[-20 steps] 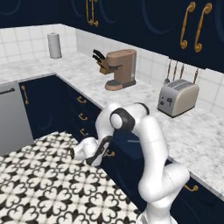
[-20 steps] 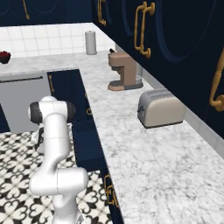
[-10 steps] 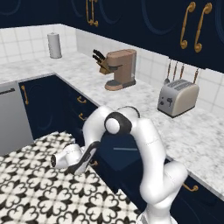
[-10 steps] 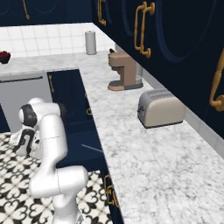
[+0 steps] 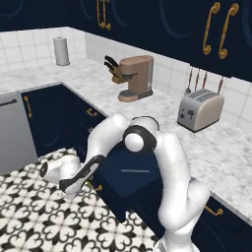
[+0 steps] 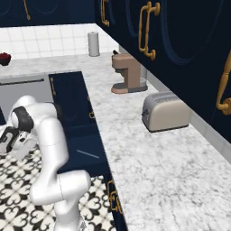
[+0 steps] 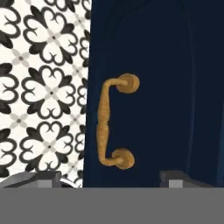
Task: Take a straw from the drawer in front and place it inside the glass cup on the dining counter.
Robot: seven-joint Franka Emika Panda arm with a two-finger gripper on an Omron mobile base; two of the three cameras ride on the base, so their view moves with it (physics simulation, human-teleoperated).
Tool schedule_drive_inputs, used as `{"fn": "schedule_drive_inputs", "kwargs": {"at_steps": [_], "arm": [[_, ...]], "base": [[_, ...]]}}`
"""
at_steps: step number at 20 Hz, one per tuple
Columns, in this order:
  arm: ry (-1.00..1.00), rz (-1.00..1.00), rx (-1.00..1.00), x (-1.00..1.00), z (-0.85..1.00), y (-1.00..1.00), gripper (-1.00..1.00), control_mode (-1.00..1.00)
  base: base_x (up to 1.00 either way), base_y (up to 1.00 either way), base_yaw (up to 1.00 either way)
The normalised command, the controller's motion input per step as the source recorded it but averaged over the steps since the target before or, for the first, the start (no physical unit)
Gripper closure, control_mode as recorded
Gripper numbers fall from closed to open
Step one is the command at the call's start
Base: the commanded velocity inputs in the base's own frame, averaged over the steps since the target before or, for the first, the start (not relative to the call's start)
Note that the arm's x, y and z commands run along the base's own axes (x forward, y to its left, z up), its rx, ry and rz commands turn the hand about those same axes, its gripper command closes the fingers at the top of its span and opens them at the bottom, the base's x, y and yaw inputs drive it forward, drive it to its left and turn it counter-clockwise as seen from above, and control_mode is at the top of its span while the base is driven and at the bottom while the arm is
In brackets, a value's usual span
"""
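Fingers [image 7: 175,178] spread wide, either side of the drawer's [image 5: 129,176] brass handle [image 7: 109,120]. Inside, the straw [image 5: 135,171] lies flat, its long axis roughly perpendicular to the drawer front.

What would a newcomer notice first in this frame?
The white arm bends low off the counter edge, its gripper above the patterned floor beside the pulled-out drawer, where a pale straw lies. In the hand view the drawer's brass handle sits close ahead. A toaster and coffee machine stand on the worktop behind.
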Motion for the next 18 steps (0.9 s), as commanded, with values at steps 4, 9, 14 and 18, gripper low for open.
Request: {"fn": "schedule_drive_inputs", "kwargs": {"at_steps": [4,9,14,18], "arm": [[0.4,0.0,0.5,-0.33,1.0,-0.09,-1.0,-1.0],[0.04,0.0,0.23,-0.16,0.94,-0.86,-1.0,-1.0],[0.03,0.0,0.04,0.39,0.21,-0.97,-1.0,-1.0],[0.13,0.0,0.07,0.56,-0.15,-0.67,-1.0,-1.0]], "base": [[0.0,0.0,0.0],[0.0,0.0,0.0],[0.0,0.0,0.0],[0.0,0.0,0.0]]}}
